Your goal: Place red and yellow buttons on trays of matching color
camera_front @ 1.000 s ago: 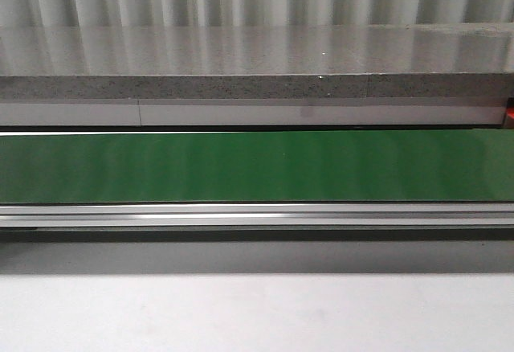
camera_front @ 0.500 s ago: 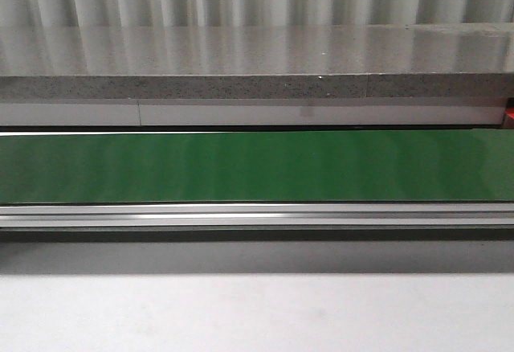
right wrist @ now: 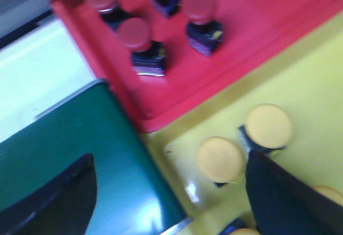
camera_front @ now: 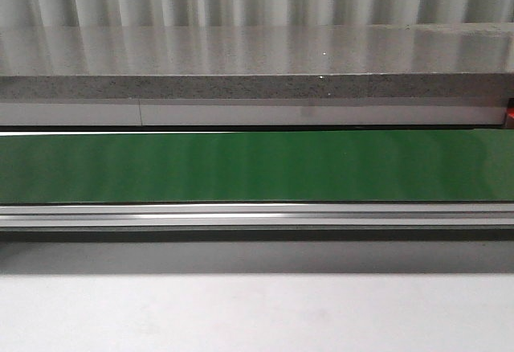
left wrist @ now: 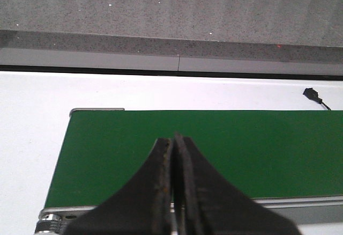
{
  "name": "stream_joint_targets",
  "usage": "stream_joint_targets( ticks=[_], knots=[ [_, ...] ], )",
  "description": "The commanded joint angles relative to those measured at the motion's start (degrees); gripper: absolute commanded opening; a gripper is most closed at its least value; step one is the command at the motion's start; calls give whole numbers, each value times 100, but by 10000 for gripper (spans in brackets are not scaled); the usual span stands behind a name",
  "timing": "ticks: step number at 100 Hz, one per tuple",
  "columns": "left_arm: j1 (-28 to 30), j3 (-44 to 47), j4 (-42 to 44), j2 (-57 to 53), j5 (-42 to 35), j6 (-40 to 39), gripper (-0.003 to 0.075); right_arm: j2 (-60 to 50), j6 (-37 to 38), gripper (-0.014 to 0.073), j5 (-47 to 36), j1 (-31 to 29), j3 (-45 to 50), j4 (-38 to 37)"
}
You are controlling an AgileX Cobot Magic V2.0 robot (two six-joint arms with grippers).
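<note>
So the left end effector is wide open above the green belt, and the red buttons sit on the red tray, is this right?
Not quite. The left wrist view shows the left end effector shut, its fingers pressed together, above the green belt. The rest holds: the red buttons do sit on the red tray.

The right gripper (right wrist: 171, 192) hung with fingers spread wide over the yellow tray (right wrist: 300, 90); two yellow buttons (right wrist: 244, 144) sat between them, four red buttons (right wrist: 155, 26) on the red tray (right wrist: 257, 26) at twelve o'clock
</note>
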Motion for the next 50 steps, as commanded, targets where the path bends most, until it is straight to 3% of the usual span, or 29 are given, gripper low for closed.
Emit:
stream_joint_targets(
  ticks=[1,27,50],
  knots=[
    [-55,-144,-71,25,-444,4,-20,-325,-262,573,-258,551,-130,33],
    [-55,-144,-71,25,-444,4,-20,-894,-707,573,-250,2083,-118,28],
    [-55,-144,-71,25,-444,4,-20,-1648,-901,570,-91,2365,106,28]
  ],
)
